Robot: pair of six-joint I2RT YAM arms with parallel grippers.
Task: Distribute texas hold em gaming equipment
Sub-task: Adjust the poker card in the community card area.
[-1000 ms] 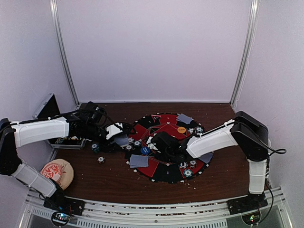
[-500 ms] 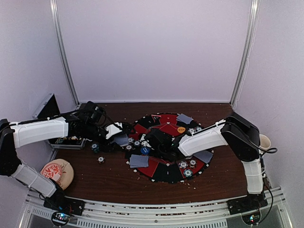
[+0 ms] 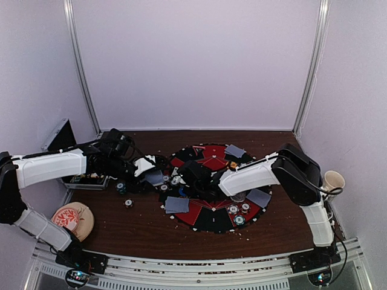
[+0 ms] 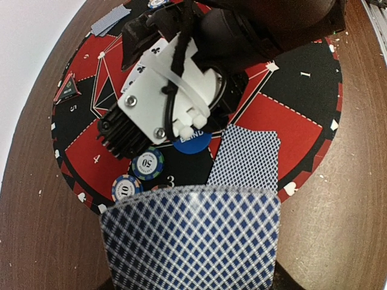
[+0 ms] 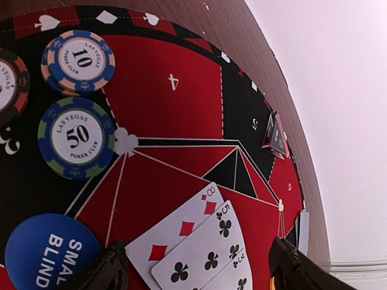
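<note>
Two arms reach in over the round mat (image 3: 211, 220) from either side of the bench (image 3: 145, 223). On the left, the left end effector (image 3: 150, 170) is closed on a fanned stack of blue-backed cards (image 4: 190, 241). It holds them backs up at the mat's left edge, I'd say as the stock from which the seats are dealt. Just beyond the stack, two overlapping face-down cards lie on a numbered wedge, seemingly one seat's share. Toward the middle sit two chips (image 5: 75, 138), marked fifty and ten, and a blue button disc (image 5: 51, 254) reading small blind, likely marking that seat's stake. Further right, the right end effector (image 5: 199, 266) hangs with its fingers spread wide either side of three face-up cards (image 5: 187, 232). A gap shows beside one finger, so I judge them laid out as shared cards rather than gripped.
</note>
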